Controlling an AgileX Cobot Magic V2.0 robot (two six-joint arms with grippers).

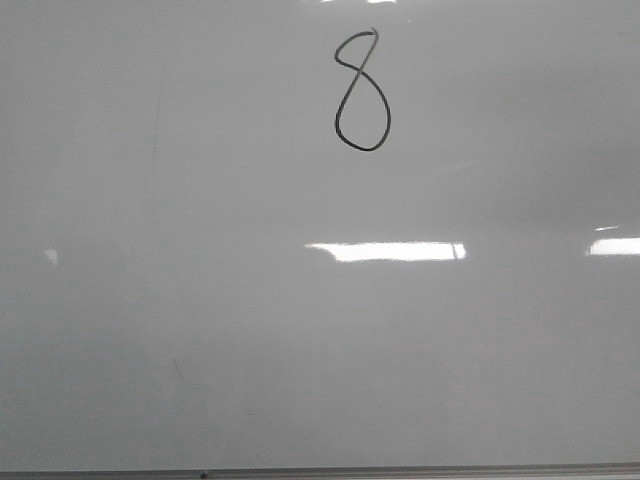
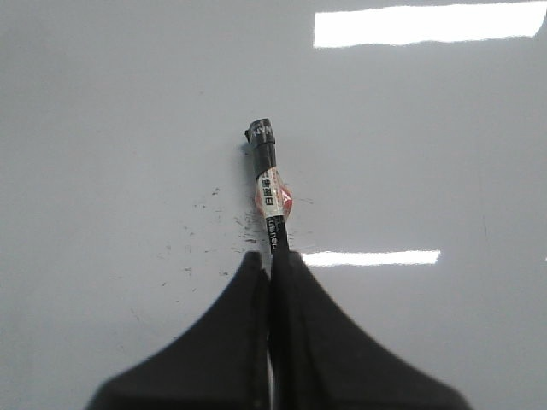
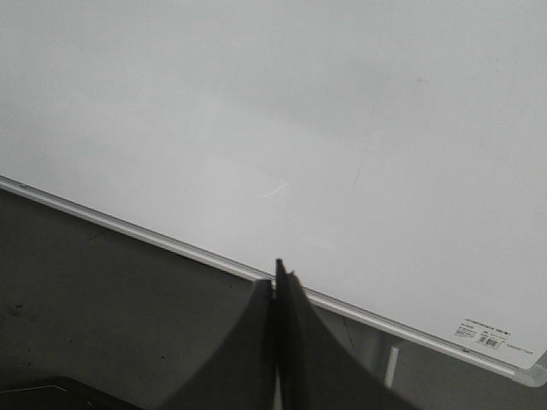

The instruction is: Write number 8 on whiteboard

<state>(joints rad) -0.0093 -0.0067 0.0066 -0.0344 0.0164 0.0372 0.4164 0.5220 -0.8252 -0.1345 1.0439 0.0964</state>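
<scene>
The whiteboard (image 1: 200, 300) fills the front view, pale and glossy. A thin black number 8 (image 1: 361, 92) is drawn near its top centre. No gripper shows in the front view. In the left wrist view my left gripper (image 2: 273, 256) is shut on a black marker (image 2: 267, 192) with a white and red label; the marker's black end points at the whiteboard (image 2: 111, 111). In the right wrist view my right gripper (image 3: 275, 278) is shut and empty, over the board's metal edge (image 3: 137, 231).
Small black ink specks (image 2: 201, 231) dot the board around the marker. Bright light reflections (image 1: 388, 251) lie across the board. A dark surface (image 3: 102, 299) lies beyond the board's edge, and a small label (image 3: 485, 335) sits at the board's corner.
</scene>
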